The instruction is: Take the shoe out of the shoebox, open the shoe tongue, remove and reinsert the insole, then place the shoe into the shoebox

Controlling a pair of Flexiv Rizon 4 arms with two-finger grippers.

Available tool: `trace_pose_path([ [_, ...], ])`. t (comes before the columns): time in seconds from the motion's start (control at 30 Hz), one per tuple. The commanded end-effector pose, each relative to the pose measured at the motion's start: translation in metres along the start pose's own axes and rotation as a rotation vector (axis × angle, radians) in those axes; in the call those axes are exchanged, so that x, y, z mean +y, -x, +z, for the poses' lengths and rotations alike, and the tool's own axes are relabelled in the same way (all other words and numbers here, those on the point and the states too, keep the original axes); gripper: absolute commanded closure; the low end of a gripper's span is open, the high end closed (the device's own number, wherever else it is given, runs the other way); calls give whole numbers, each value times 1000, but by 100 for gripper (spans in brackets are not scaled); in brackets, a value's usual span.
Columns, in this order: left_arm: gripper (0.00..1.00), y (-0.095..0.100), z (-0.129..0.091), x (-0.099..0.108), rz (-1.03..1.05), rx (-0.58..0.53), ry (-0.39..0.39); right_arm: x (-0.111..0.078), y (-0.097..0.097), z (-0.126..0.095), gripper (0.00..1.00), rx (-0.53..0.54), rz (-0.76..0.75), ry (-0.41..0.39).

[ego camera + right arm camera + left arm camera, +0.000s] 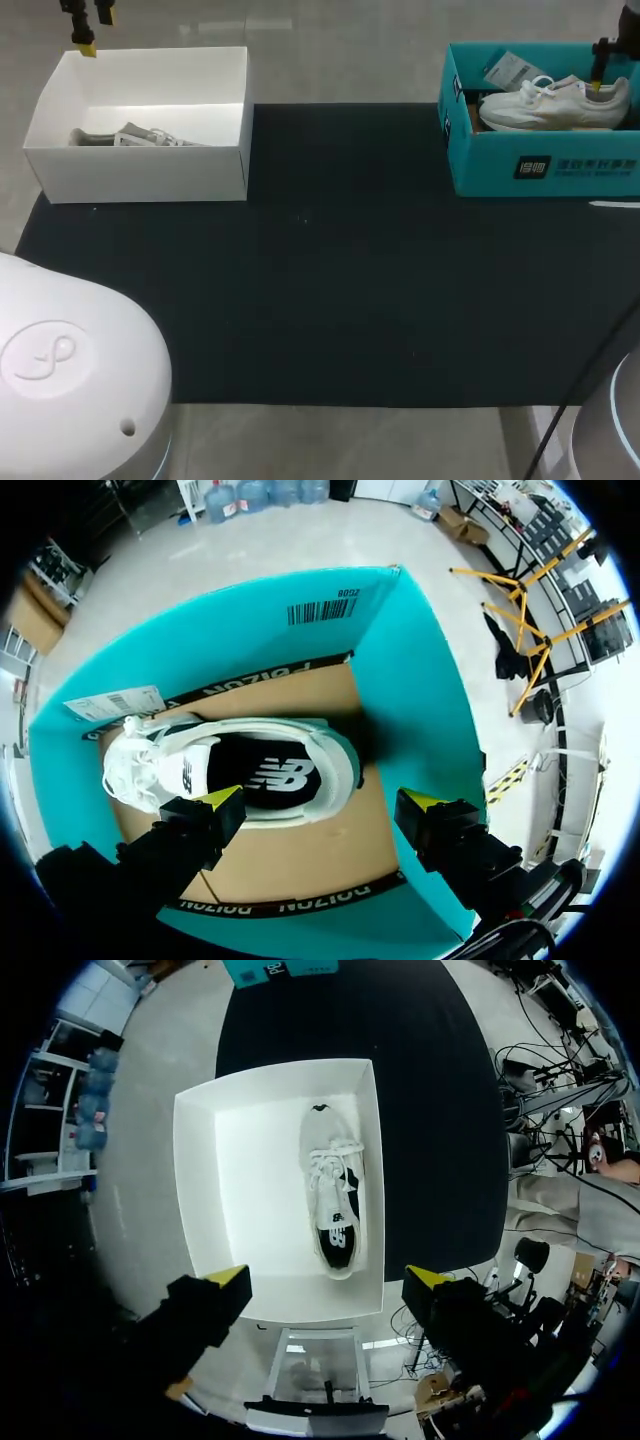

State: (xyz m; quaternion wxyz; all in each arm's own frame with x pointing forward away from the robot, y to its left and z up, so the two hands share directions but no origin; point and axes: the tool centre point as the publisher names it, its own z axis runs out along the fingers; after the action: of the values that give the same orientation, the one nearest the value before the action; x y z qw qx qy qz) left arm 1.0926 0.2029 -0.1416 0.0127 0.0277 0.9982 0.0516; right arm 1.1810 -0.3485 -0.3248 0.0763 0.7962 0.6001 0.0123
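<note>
Black mat (330, 280), shoe (240, 770) in shoebox (420, 680), beneath right claw (321, 802)

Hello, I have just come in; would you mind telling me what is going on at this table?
Two robot arms each hang over a shoebox, and nothing is held. The left gripper is open above the white shoebox, where a grey shoe lies. The right gripper is open above the teal shoebox, over the white shoe inside. Neither shoe is out yet.
</note>
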Motion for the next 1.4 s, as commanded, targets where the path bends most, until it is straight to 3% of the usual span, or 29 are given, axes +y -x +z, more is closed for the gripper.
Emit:
trace_pose_path([
  [0.03, 0, -1, 0, 0, 1, -1, 1, 13, 2, 13, 0, 7, 3, -62],
  [0.4, 0, -1, 0, 0, 1, -1, 1, 13, 12, 47, 0, 22, -33, -146],
  [0.67, 0, -1, 0, 0, 1, -1, 1, 14, 9, 58, 0, 18, -78, -192],
  [0.7, 0, -1, 0, 0, 1, -1, 1, 13, 9, 59, 13, 18, -80, -197],
  [0.77, 0, -1, 0, 0, 1, -1, 1, 12, 7, 61, 53, 17, -85, -207],
  [0.9, 0, -1, 0, 0, 1, -1, 1, 7, 6, 64, 100, 13, -87, -231],
  [1.3, 0, -1, 0, 0, 1, -1, 1, -5, 14, 63, 100, 8, -69, -245],
  [1.4, 0, -1, 0, 0, 1, -1, 1, -6, 16, 54, 100, 11, -60, -231],
])
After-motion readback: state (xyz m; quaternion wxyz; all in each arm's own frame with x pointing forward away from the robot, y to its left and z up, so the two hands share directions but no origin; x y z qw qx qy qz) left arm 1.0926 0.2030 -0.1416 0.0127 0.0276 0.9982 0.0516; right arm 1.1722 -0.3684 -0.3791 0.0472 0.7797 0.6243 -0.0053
